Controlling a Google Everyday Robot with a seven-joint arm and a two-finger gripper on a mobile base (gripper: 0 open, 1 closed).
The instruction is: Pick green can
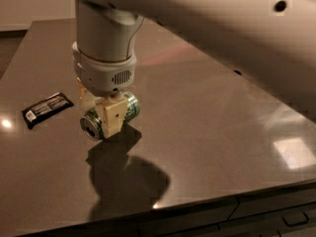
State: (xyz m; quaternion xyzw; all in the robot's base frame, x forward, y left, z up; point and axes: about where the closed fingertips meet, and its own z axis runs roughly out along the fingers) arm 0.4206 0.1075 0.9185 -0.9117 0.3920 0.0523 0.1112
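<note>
The green can [130, 107] lies on its side, its silver end [92, 126] towards me, at the left middle of the dark table [212, 132]. My gripper [101, 116] comes down from above on the white wrist [105, 68]. Its pale fingers [113, 118] are shut on the can's body, one in front and one behind. The can seems to hang just above the tabletop, with its shadow below and to the right. No other can is in view.
A black snack packet [47, 108] lies flat on the table left of the can. My thick white arm [222, 28] crosses the top and right of the view. The table's front edge [197, 201] runs below, with drawer fronts [276, 216] under it.
</note>
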